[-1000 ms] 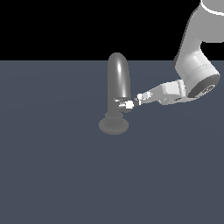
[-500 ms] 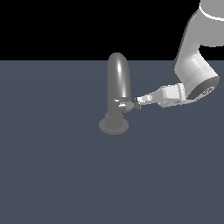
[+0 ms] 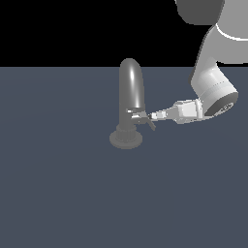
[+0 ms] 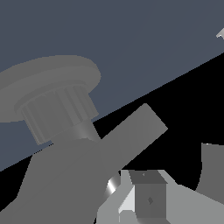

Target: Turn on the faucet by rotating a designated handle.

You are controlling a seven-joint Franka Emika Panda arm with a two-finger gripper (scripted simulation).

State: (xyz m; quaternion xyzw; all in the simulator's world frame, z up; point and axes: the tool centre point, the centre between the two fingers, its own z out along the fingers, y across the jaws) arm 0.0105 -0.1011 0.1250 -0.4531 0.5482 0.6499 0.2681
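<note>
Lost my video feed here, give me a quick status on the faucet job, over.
Pincer at the handle, beside the faucet stem; open or shut, cannot tell. Faucet upright on its base. Nothing else in the way.

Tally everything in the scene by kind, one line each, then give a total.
Faucet: 1
Handle on the faucet's stem: 1
Robot arm: 1
Pincer at the handle: 1
Table: 1
Total: 5
</note>
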